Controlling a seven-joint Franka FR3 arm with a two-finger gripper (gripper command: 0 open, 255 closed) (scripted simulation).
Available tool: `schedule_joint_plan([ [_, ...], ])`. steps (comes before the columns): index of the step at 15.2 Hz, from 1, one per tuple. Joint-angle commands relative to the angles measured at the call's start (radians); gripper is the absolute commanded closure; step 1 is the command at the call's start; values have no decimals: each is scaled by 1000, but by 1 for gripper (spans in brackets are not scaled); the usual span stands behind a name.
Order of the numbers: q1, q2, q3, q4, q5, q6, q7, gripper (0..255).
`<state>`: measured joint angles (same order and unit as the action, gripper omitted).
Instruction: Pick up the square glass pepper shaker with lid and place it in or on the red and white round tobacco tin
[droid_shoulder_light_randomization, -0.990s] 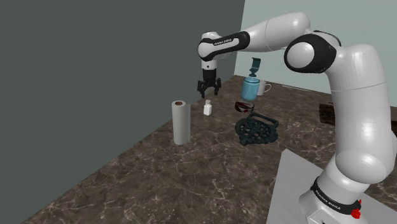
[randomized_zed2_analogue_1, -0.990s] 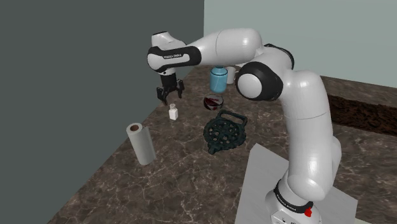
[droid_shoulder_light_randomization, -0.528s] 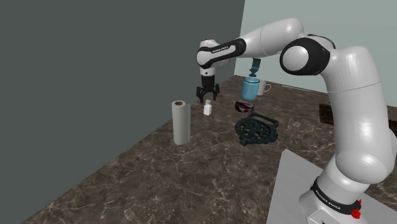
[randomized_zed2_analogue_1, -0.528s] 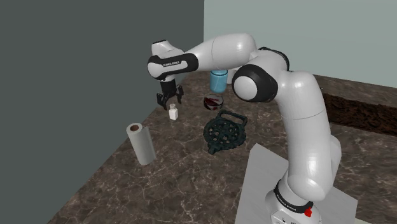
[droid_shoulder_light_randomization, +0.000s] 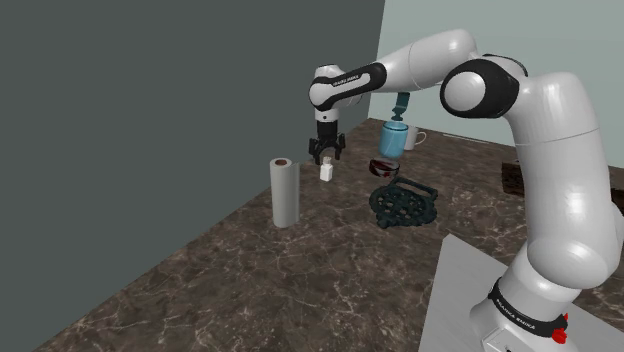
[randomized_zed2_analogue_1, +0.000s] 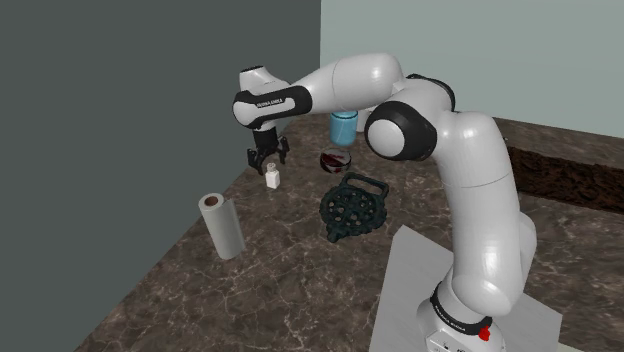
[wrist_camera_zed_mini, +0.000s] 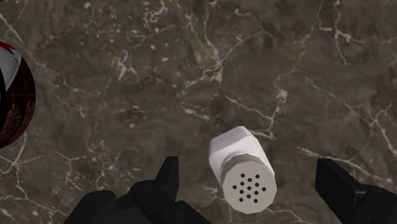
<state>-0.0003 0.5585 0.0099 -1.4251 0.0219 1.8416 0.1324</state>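
The jaws stand wide open and empty; the upright shaker (droid_shoulder_light_randomization: 326, 172) sits at six o'clock, straight beneath, between them, untouched.

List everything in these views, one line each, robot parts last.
pepper shaker: one, white with a holed lid, upright between the pincer's fingers, untouched
tobacco tin: one, dark red and white, round, just behind the trivet
paper roll: one, pale grey, upright, to the shoulder view's left of the shaker
trivet: one, dark green, flat on the counter
bottle: one, blue, behind the tin
mug: one, white, beside the bottle
box: one, dark brown, shoulder view's right edge
counter: one, dark brown, veined
stand: one, grey, shoulder view's lower right
arm: one, white, dark joints
pincer: one, black, open, over the shaker
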Motion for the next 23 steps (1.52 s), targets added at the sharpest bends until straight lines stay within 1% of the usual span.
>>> schedule_joint_plan([
  [1, 0, 0, 0, 0, 0, 0, 0, 255],
  [10, 0, 0, 0, 0, 0, 0, 0, 255],
  [23, 0, -33, 0, 123, 0, -156, 3, 255],
])
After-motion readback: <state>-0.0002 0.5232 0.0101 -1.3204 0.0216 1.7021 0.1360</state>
